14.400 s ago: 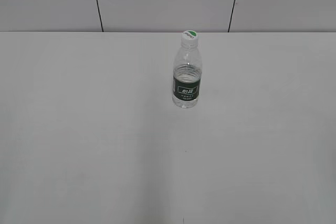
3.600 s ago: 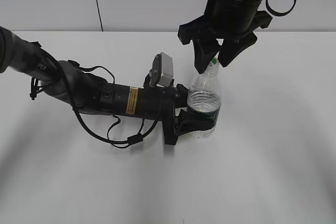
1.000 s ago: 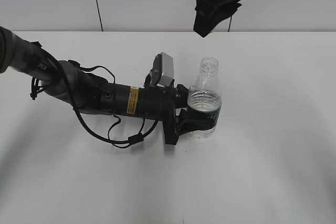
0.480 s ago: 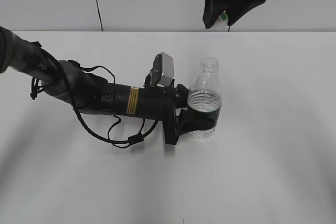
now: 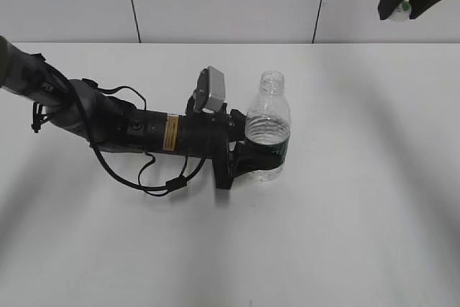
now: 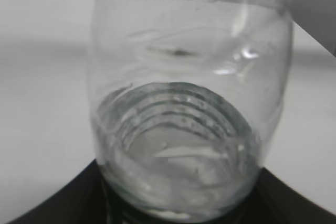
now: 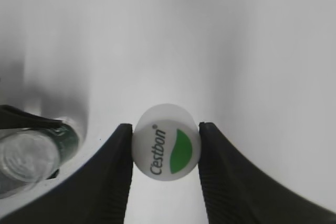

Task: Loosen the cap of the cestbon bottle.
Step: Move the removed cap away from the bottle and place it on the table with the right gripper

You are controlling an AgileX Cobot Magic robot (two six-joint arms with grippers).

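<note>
- We see the bottle (image 5: 266,126) upright on the table (image 5: 359,199), mouth open and bare; a second ago it stood a little further right.
- Left pincer (image 5: 248,159) is clamped round the lower body at the green label, arm lying low across the table from the left. In the left wrist view the bottle (image 6: 189,103) fills the frame, water in its lower part, dark jaws just showing at the bottom edge on either side.
- Right pincer (image 5: 404,1) is now up at the top right corner of the exterior view, well apart from the bottle; half a second ago it hung nearer the middle, above and behind the neck.
- Cap (image 7: 166,149) sits pinched between the right pincer's two fingers (image 7: 113,171), jaws narrowed to cap width, green patch and lettering facing the camera. In the exterior view the cap (image 5: 405,9) is a pale speck between the fingers.
- We judge the cap is beyond loosened: it is fully off and being carried away to the right.
- What remains, in our judgement: set the cap down and let go of the bottle.
</note>
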